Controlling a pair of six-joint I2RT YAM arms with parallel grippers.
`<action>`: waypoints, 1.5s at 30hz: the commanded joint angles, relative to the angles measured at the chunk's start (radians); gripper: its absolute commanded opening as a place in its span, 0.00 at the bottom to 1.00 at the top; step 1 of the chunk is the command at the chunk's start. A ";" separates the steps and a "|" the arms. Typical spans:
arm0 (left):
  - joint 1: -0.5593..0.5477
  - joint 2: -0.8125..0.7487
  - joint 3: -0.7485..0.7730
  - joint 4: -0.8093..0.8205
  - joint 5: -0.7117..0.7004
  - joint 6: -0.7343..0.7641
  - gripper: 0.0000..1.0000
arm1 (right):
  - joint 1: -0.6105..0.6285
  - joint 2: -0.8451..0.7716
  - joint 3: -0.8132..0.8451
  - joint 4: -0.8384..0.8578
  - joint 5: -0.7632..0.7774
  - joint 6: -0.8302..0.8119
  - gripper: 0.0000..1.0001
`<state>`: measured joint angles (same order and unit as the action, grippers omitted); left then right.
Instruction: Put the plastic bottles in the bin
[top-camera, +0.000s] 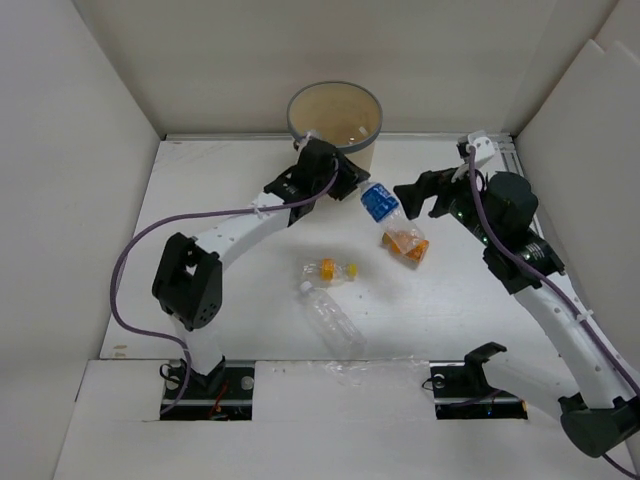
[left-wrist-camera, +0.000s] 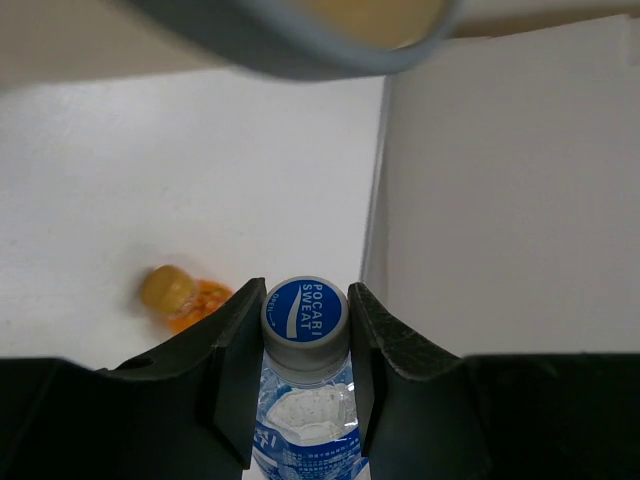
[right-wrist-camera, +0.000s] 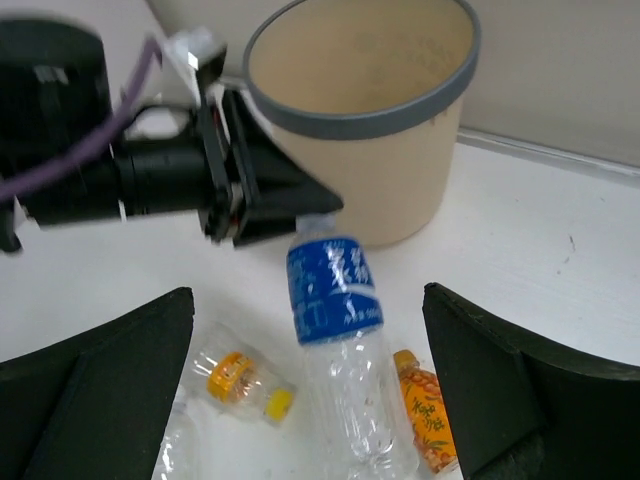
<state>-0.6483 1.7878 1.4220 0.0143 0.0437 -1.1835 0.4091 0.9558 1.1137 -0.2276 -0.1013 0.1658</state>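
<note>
A clear bottle with a blue label (top-camera: 378, 203) (right-wrist-camera: 335, 300) is held at its blue cap (left-wrist-camera: 305, 318) by my left gripper (top-camera: 357, 187) (left-wrist-camera: 305, 312), which is shut on it just in front of the beige bin (top-camera: 335, 115) (right-wrist-camera: 370, 130). The bottle slants down from the cap toward the table. My right gripper (top-camera: 415, 200) (right-wrist-camera: 308, 295) stands wide open next to it, holding nothing. On the table lie an orange-labelled bottle (top-camera: 405, 242) (right-wrist-camera: 425, 410), a small bottle with a yellow cap (top-camera: 328, 271) (right-wrist-camera: 240, 380) and a larger unlabelled bottle (top-camera: 330, 315).
White walls enclose the table on the left, back and right. The bin stands against the back wall, its grey rim (left-wrist-camera: 290, 45) right above the left wrist camera. A sheet of clear plastic (top-camera: 370, 368) lies at the near edge between the arm bases.
</note>
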 joint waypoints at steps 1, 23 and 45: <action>0.004 -0.094 0.145 -0.040 -0.050 0.160 0.00 | 0.062 -0.014 0.006 0.057 -0.034 -0.139 1.00; 0.047 -0.330 0.180 -0.042 0.104 0.406 1.00 | 0.215 0.270 0.110 0.206 0.081 -0.127 0.00; 0.047 -0.835 -0.382 -0.100 -0.252 0.610 1.00 | 0.020 1.111 0.943 0.660 -0.087 0.098 0.09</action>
<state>-0.6006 0.9787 1.0515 -0.1314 -0.2375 -0.6052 0.4267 1.9842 1.8946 0.3824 -0.1432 0.2321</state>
